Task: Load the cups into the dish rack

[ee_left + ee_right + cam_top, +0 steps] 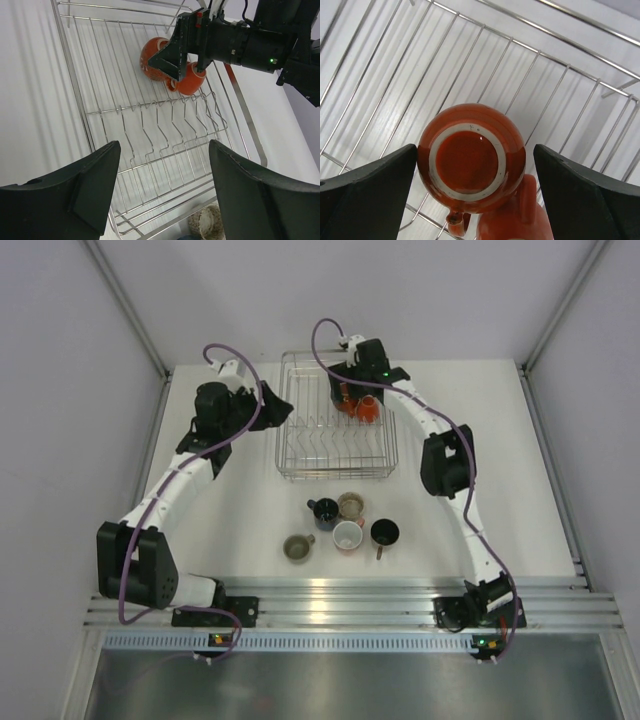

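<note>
The table (230,510) is white and flat. It has three plain walls around it, like a box. The left wall (60,390), the back wall (330,290) and the right wall (610,440) are all pale grey-white. A thin silver post (125,305) goes up at the far left corner, and another silver post (565,300) goes up at the far right corner. Shiny silver rails (340,600) with long grooves run along the near edge of the table. Below them is a dull grey metal sheet (340,685). The light is soft and even, and the shadows are faint.
</note>
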